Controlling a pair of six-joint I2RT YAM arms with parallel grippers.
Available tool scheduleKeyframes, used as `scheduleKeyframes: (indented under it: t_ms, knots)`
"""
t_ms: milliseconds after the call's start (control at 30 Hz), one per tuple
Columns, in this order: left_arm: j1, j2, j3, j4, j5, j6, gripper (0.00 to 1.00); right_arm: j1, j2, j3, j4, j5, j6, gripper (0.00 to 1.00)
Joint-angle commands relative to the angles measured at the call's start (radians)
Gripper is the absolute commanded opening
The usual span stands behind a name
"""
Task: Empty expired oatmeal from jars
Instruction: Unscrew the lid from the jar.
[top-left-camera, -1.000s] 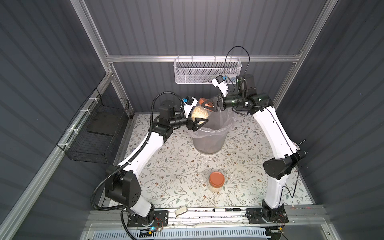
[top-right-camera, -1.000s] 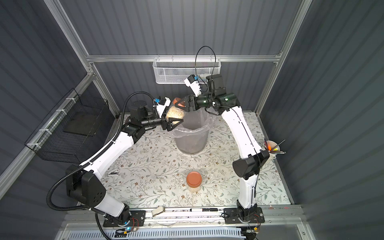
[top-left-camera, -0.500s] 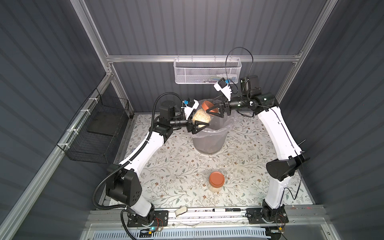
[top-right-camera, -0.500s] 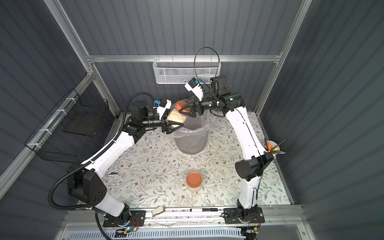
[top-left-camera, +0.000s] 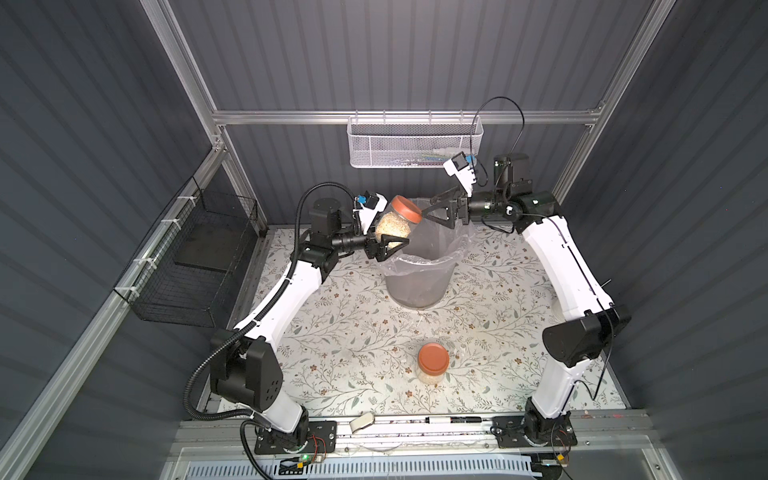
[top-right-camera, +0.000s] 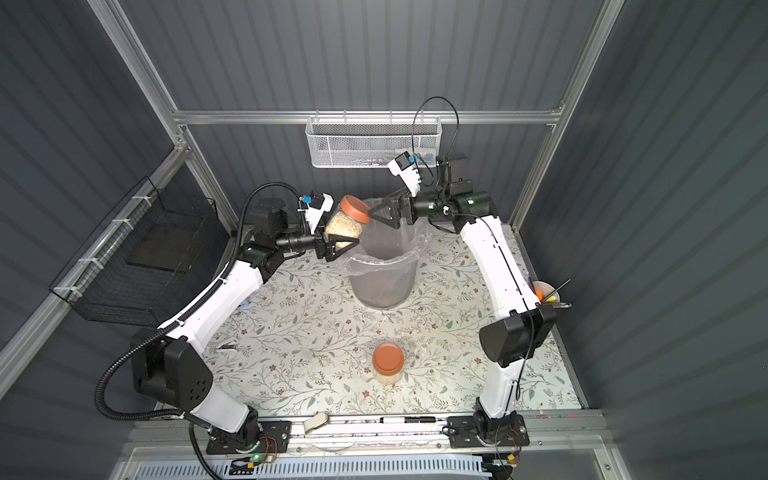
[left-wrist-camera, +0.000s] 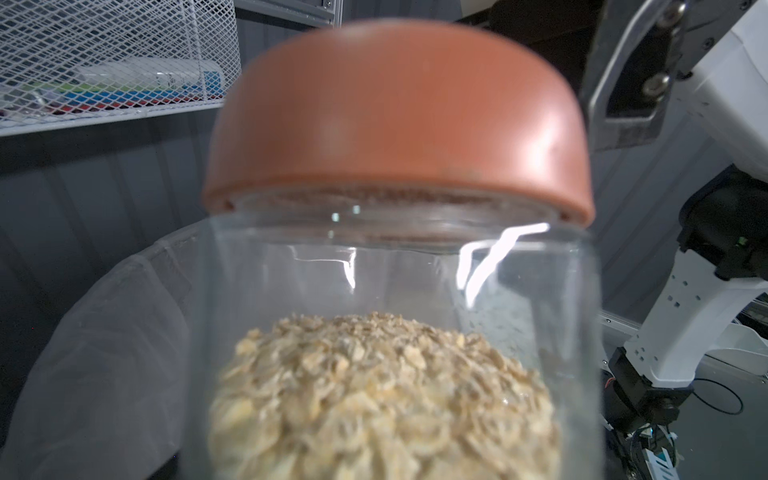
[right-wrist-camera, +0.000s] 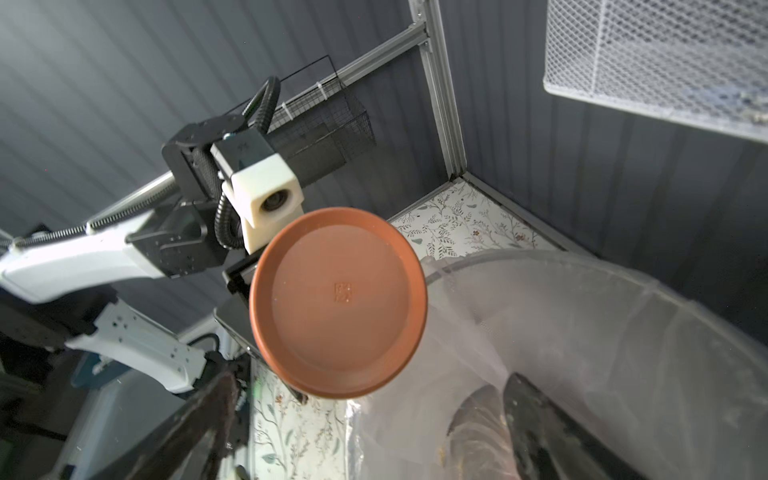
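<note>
My left gripper (top-left-camera: 390, 233) (top-right-camera: 343, 239) is shut on a clear jar (top-left-camera: 392, 224) (top-right-camera: 341, 226), holding it tilted above the left rim of the grey bin (top-left-camera: 417, 286). Oatmeal (left-wrist-camera: 386, 395) fills the jar's lower part. Its orange lid (top-left-camera: 407, 209) (left-wrist-camera: 395, 124) (right-wrist-camera: 338, 303) sits on the mouth, facing my right gripper (top-left-camera: 428, 208) (right-wrist-camera: 365, 432). That gripper is open, just right of the lid and not touching it. A second lidded jar (top-left-camera: 433, 368) (top-right-camera: 387, 365) with oatmeal stands on the table near the front.
The bin's clear liner (right-wrist-camera: 602, 332) hangs over its rim. A white mesh basket (top-left-camera: 415, 143) hangs on the back wall and a black wire basket (top-left-camera: 195, 257) on the left wall. A marker (top-left-camera: 449, 420) lies on the front rail. A white cup (top-right-camera: 546, 291) stands at the right edge.
My right gripper was around the lid; it has opened and drawn back to the right. The lid stays on the jar, which my left gripper holds in about the same place.
</note>
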Motion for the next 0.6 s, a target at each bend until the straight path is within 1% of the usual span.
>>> scheduleKeyframes:
  t_ms: [0,67,167,333,467,567]
  knots:
    - [-0.004,-0.011,0.08,0.009,-0.004,0.042,0.0,0.01,-0.049,0.0,0.139,0.09,0.249,0.99]
    - [-0.004,-0.011,0.084,0.006,-0.008,0.048,0.0,0.023,-0.048,0.013,0.089,0.199,0.288,0.99]
    - [-0.004,-0.008,0.093,0.0,-0.01,0.054,0.0,0.027,-0.022,0.052,0.043,0.28,0.368,0.99]
    - [-0.004,0.001,0.099,-0.012,-0.026,0.061,0.0,0.069,0.046,0.168,-0.06,0.353,0.414,0.99]
    - [-0.005,0.009,0.103,-0.022,-0.033,0.066,0.0,0.096,0.048,0.149,-0.015,0.365,0.492,0.99]
    - [-0.004,0.012,0.109,-0.022,-0.031,0.066,0.0,0.127,0.048,0.15,-0.016,0.382,0.487,0.99]
